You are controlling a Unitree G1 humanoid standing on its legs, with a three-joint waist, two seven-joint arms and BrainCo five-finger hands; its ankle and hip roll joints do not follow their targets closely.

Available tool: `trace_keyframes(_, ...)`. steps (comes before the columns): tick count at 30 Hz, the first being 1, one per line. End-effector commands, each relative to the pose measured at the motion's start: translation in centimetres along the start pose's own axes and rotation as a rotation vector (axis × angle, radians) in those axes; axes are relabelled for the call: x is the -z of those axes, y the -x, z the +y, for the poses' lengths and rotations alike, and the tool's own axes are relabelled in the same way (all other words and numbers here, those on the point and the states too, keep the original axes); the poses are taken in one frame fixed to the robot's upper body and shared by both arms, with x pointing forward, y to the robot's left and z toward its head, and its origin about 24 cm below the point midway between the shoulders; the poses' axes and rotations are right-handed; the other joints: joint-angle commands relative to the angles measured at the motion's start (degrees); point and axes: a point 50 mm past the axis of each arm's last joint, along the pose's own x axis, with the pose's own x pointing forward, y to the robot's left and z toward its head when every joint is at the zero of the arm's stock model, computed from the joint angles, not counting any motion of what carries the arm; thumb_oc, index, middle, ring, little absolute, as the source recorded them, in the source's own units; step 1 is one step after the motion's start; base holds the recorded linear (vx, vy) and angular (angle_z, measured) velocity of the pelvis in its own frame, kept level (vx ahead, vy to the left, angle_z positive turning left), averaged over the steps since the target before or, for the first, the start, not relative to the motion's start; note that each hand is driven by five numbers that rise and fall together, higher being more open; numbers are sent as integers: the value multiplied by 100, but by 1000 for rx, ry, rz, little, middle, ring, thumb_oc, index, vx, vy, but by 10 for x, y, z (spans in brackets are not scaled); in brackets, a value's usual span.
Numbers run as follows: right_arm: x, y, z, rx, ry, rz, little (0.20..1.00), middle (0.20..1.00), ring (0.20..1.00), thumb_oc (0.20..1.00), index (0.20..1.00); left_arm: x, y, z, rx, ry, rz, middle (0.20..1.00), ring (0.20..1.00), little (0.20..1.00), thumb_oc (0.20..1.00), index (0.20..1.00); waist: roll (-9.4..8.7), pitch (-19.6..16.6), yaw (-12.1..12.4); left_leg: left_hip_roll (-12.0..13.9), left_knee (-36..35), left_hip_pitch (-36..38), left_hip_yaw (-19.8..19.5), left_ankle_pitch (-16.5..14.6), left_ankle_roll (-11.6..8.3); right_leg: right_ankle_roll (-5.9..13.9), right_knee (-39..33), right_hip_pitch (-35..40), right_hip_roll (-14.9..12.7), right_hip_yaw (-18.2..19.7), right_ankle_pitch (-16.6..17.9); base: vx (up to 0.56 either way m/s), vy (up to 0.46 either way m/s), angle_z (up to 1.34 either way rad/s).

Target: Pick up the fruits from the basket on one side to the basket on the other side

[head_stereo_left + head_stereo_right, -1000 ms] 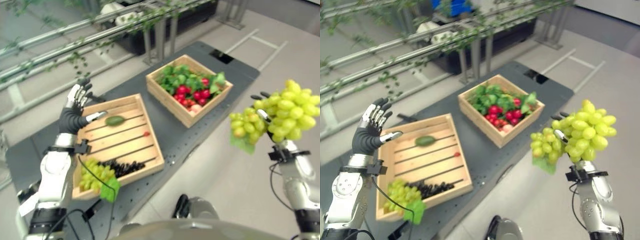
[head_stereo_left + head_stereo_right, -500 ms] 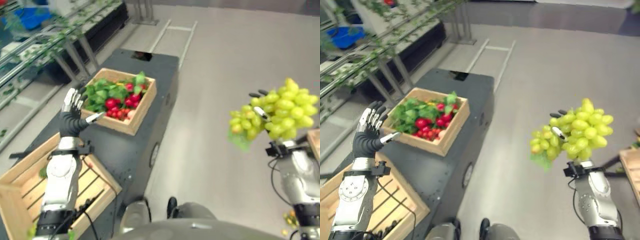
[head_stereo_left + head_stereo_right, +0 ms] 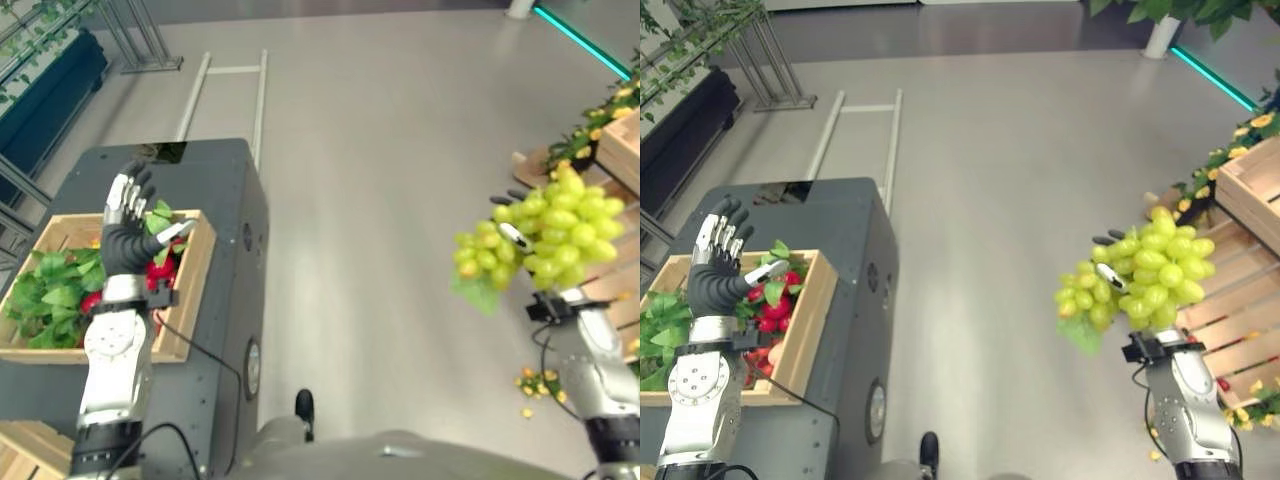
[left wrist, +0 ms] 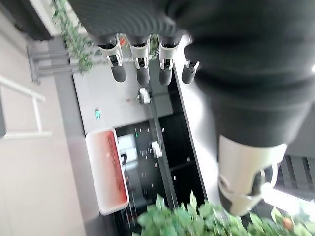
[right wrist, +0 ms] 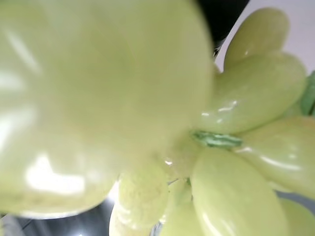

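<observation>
My right hand [image 3: 1108,277] is raised over the floor at the right, shut on a bunch of green grapes [image 3: 1142,280] with a leaf hanging at its lower left. The grapes hide most of the hand; up close they crowd the right wrist view [image 5: 147,98]. My left hand [image 3: 718,272] is lifted with its fingers [image 4: 142,69] straight and spread, holding nothing. It hovers above a wooden crate [image 3: 805,325] of red fruits and green leaves on the dark table [image 3: 220,200].
A light wooden crate [image 3: 1252,185] and slatted wooden boards [image 3: 1230,310] stand at the far right among yellow flowers [image 3: 540,385]. Bare grey floor [image 3: 990,200] lies between the table and those crates. A metal frame [image 3: 225,85] lies on the floor behind the table.
The camera has swung to the right: the slatted basket on the left has mostly left the picture and the crates at the right have come in. Both hands keep their pose.
</observation>
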Motion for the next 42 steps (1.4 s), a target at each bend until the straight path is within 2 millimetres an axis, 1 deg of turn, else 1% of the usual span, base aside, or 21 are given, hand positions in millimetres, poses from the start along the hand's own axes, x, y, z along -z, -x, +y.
trace_keyframes(1,-28,-13,2,-35,43,-153,200,200,200,200,200,-21,-5,20,-44,-124,-112,1000,1000,1000,1000,1000,-178,-447,135,102,46,93,278,-402,-306,412,-421,277,18,-18,354,47,-16,35)
trace_keyframes(6,-33,-12,0,-22,52,-177,200,200,200,200,200,-19,-4,23,-76,-129,-104,1000,1000,1000,1000,1000,-200,-528,140,56,12,157,239,-484,-298,428,-559,371,-12,-114,360,25,-5,28)
trace_keyframes(7,-34,-12,1,-21,56,-183,200,200,200,200,200,-19,-4,23,-81,-129,-104,1000,1000,1000,1000,1000,-194,-538,138,73,-1,145,249,-443,-297,430,-585,363,-2,-119,421,-11,6,6)
trace_keyframes(11,-36,-10,-2,2,61,-195,200,200,200,200,200,-21,-4,24,-87,-134,-112,1000,1000,1000,1000,1000,-208,-616,122,55,-20,177,262,-483,-285,462,-697,424,-26,-136,489,4,6,2)
trace_keyframes(17,-37,-11,-4,20,79,-206,200,200,200,200,200,-25,-7,22,-79,-142,-133,1000,1000,1000,1000,1000,-187,-657,133,20,-37,232,354,-567,-241,565,-833,440,-88,-33,607,19,47,-9)
trace_keyframes(18,-37,-11,-6,31,81,-205,200,200,200,200,200,-25,-8,22,-79,-137,-136,1000,1000,1000,1000,1000,-176,-682,126,-3,-39,272,385,-650,-226,603,-838,471,-127,-5,578,24,62,-14)
trace_keyframes(21,-37,-12,-7,46,100,-203,200,200,200,200,200,-25,-9,20,-70,-130,-139,1000,1000,1000,1000,1000,-150,-691,118,-8,9,249,458,-666,-214,638,-858,461,-150,40,657,23,69,-18)
trace_keyframes(24,-40,-11,-12,76,134,-208,200,200,200,200,200,-27,-11,19,-59,-125,-151,1000,1000,1000,1000,1000,-116,-701,83,-54,55,322,598,-843,-172,778,-881,473,-238,144,720,62,109,-18)
trace_keyframes(26,-41,-11,-15,98,150,-210,200,200,200,200,200,-29,-15,16,-51,-113,-166,1000,1000,1000,1000,1000,-57,-687,59,-59,60,354,719,-892,-142,879,-783,401,-299,219,817,51,137,-31)
trace_keyframes(28,-43,-10,-17,116,158,-227,200,200,200,200,200,-35,-23,10,-32,-90,-205,1000,1000,1000,1000,1000,24,-651,-44,-65,-10,412,851,-905,-105,997,-524,248,-347,294,939,36,150,-45)
trace_keyframes(31,-47,-10,-18,129,157,-251,200,200,200,200,200,-44,-33,-2,9,-64,-258,1000,1000,1000,1000,1000,116,-532,-155,-24,-87,501,1020,-899,-77,1132,-47,-73,-402,260,1055,-5,112,-46)
trace_keyframes(32,-47,-10,-17,134,151,-266,200,200,200,200,200,-49,-37,-11,43,-26,-287,1000,1000,1000,1000,1000,148,-467,-206,11,-89,582,1201,-948,-83,1183,-18,-210,-503,58,1142,-10,78,-46)
trace_keyframes(33,-47,-10,-17,134,151,-266,200,200,200,200,200,-49,-37,-11,44,-26,-287,1000,1000,1000,1000,1000,149,-470,-194,16,-91,577,1210,-945,-85,1182,-22,-217,-499,67,1150,19,98,-69)
trace_keyframes(34,-47,-9,-18,148,140,-277,200,200,200,200,200,-56,-36,-18,88,10,-312,1000,1000,1000,1000,1000,192,-443,-228,50,-123,720,1428,-1038,-95,1242,-98,-286,-661,-241,1218,9,48,-95)
trace_keyframes(36,-47,-9,-18,148,139,-278,200,200,200,200,200,-56,-36,-18,88,11,-312,1000,1000,1000,1000,1000,196,-455,-197,66,-128,693,1461,-1003,-101,1231,-127,-316,-642,-212,1273,-24,46,-114)
trace_keyframes(37,-47,-12,-14,133,108,-298,200,200,200,200,200,-58,-33,-24,129,49,-311,1000,1000,1000,1000,1000,234,-396,-86,191,-281,859,1998,-1033,-189,1188,-183,-507,-948,-1466,1283,-54,43,-105)
trace_keyframes(38,-47,-13,-14,133,108,-299,200,200,200,200,200,-58,-33,-23,129,49,-312,1000,1000,1000,1000,1000,230,-399,-85,193,-286,843,2004,-1004,-191,1175,-199,-518,-945,-1468,1311,-49,51,-209)
trace_keyframes(39,-45,-20,-8,109,84,-301,200,200,200,200,200,-58,-30,-23,142,49,-300,1000,1000,1000,1000,1000,240,-413,197,316,-413,990,2391,-1097,-306,1227,-172,-438,-1381,-3126,1315,0,4,-262)
trace_keyframes(40,-45,-20,-8,109,84,-301,200,200,200,200,200,-58,-29,-23,142,49,-299,1000,1000,1000,1000,1000,247,-403,168,315,-424,1013,2368,-1102,-309,1240,-160,-411,-1387,-3157,1299,-8,-8,-277)
trace_keyframes(41,-43,-23,-7,101,94,-289,200,200,200,200,200,-56,-28,-23,148,48,-286,1000,1000,1000,1000,1000,212,-391,219,342,-408,1042,2517,-1104,-326,1240,-158,-327,-1514,-3741,1334,3,-29,-173)
trace_keyframes(42,-42,-23,-8,102,91,-275,200,200,200,200,200,-55,-28,-25,168,50,-281,1000,1000,1000,1000,1000,193,-376,137,327,-405,1087,2534,-1138,-296,1264,-54,-392,-1470,-3664,1382,49,-95,-141)
